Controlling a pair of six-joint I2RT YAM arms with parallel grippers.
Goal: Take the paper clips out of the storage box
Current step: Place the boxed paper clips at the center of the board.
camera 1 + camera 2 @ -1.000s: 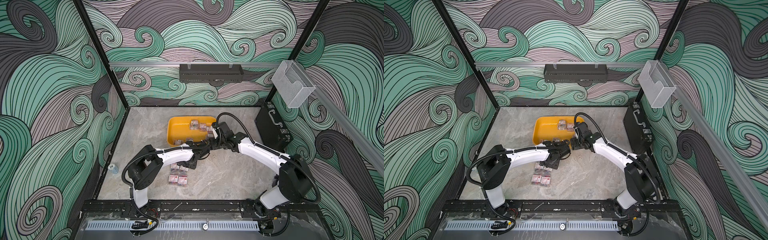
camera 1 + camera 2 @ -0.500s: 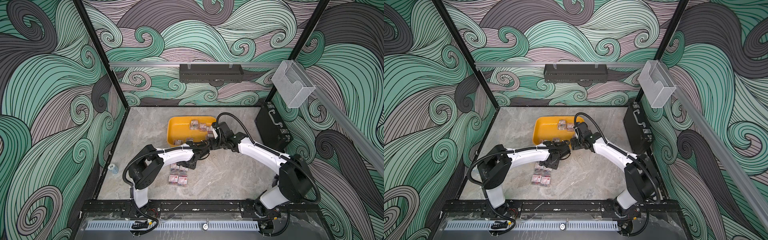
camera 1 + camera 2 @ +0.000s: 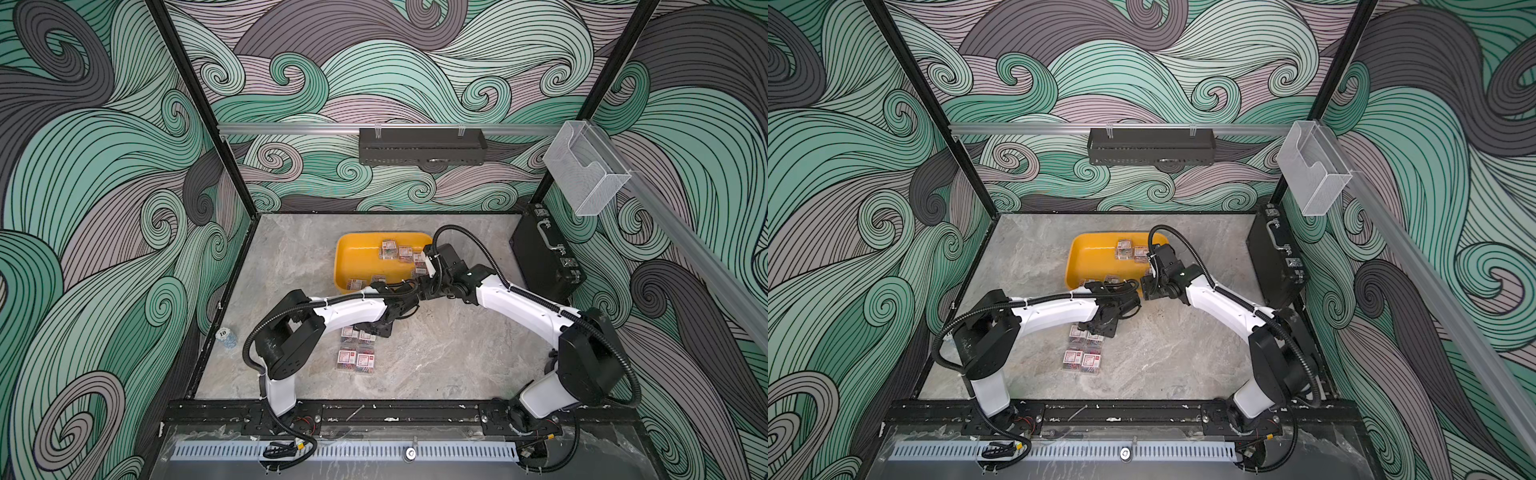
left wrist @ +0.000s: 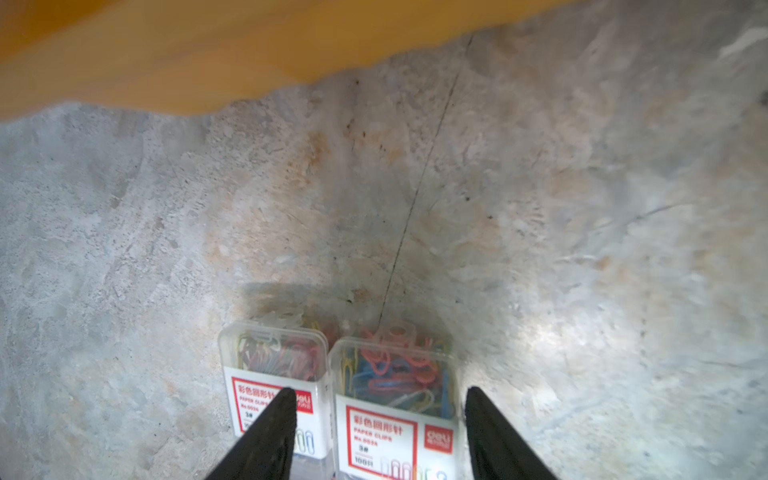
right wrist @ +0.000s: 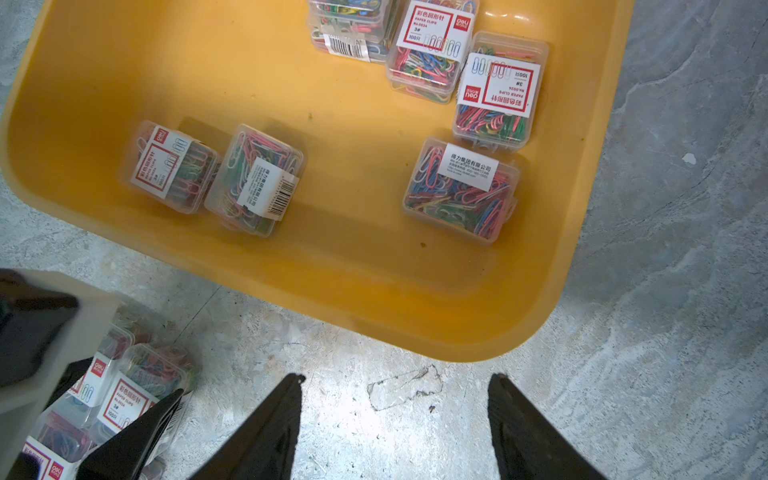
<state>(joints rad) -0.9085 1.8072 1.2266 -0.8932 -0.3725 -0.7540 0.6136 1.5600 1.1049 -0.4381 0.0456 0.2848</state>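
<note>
The storage box [image 3: 338,266] is a yellow tray at the middle back of the table; several clear boxes of paper clips [image 3: 399,251] lie in it, spread out in the right wrist view [image 5: 461,189]. Several more boxes of paper clips [image 3: 357,357] sit grouped on the table in front of it. My left gripper [image 3: 382,328] hangs low over that group, open, its fingers straddling one labelled box [image 4: 395,415] that rests beside another [image 4: 266,365]. My right gripper [image 5: 397,382] is open and empty over bare table, just short of the tray's near rim [image 5: 415,332].
A black briefcase [image 3: 544,257] stands against the right wall, with a clear bin [image 3: 582,166] mounted above it. A black shelf [image 3: 422,145] hangs on the back wall. A small bottle [image 3: 226,336] lies at the table's left edge. Both wrists are close together by the tray's near edge.
</note>
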